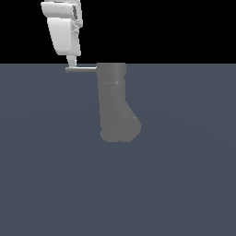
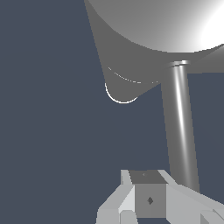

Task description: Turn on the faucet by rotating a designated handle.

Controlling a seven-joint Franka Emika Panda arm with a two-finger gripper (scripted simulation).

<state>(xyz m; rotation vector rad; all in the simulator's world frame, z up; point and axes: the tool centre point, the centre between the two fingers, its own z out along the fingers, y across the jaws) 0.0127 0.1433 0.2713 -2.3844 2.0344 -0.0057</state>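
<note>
We see the faucet (image 1: pixel 115 103) standing upright on the table (image 1: pixel 46 184), its handle (image 1: pixel 82 69) sticking out from the top toward the exterior view's left. Our gripper (image 1: pixel 72 61) hangs over the bar's free tip, touching or just above it; whether the fingers (image 2: pixel 131 205) are parted or closed we cannot tell. The risk we judge greatest is slipping off: contact sits at the very end of a thin round bar, so a push slightly off line could slide past the tip and leave the handle unturned.
</note>
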